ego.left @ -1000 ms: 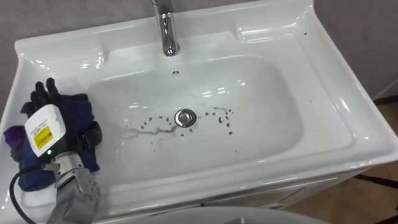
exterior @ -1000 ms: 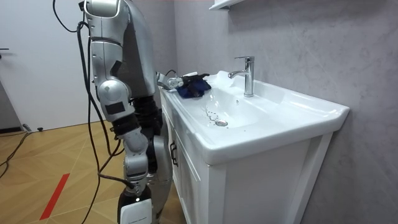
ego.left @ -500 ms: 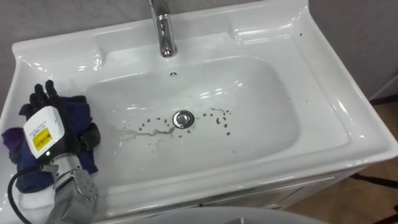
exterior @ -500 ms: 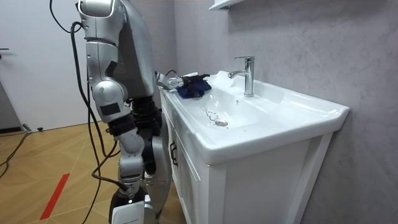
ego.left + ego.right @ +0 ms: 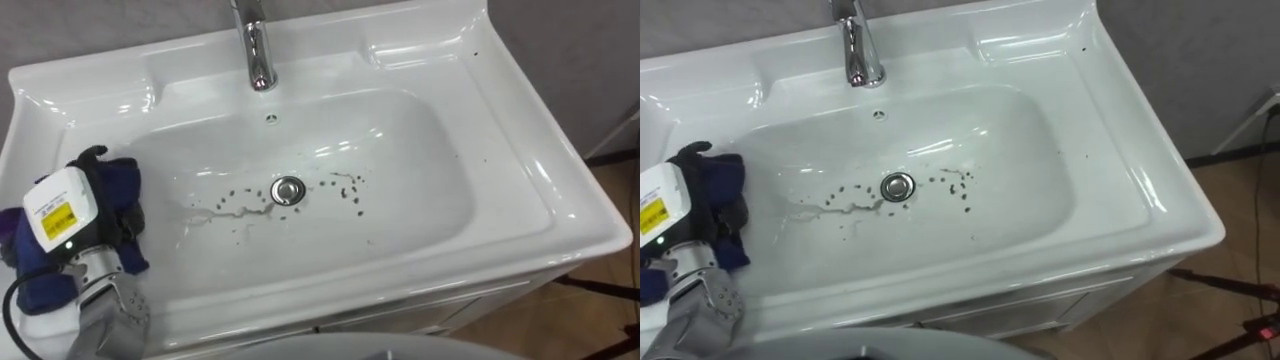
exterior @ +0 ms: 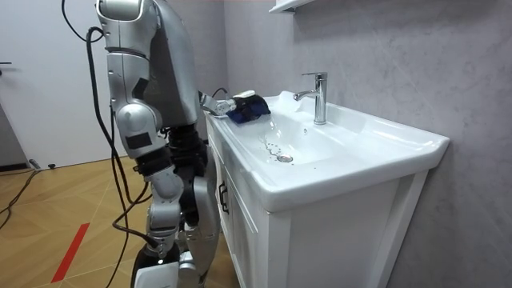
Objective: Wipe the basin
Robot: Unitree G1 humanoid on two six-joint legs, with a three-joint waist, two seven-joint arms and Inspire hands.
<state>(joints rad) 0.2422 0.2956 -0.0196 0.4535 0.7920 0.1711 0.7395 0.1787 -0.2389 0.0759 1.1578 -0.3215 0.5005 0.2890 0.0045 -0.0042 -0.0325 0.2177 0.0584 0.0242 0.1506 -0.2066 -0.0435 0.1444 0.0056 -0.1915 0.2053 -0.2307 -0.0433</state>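
Left eye view first: the left hand (image 5: 75, 215) lies palm down on a crumpled dark blue cloth (image 5: 115, 178) up on the flat left rim of the white ceramic basin (image 5: 520, 190), forearm coming in from the lower left corner. Whether it grips the cloth or just presses on it, I cannot tell. Cloth and hand sit right at the lip of the bowl, well apart from the round metal drain (image 5: 287, 190) and the dark specks (image 5: 345, 186) scattered on both sides of it. A thin pale smear (image 5: 225, 211) trails left of the drain, and the chrome tap (image 5: 258, 45) stands upright at the back edge. Over to the right eye view: hand and cloth are pushed to the frame's left edge, and more of the basin's right rim and some wooden floor (image 5: 1240, 220) come in. Now the room view: the robot stands upright against the white cabinet (image 6: 248, 232), left arm reaching onto the far rim, right hand (image 6: 181, 267) hanging low beside the cabinet, too small to read. The bowl lies open between cloth and tap.
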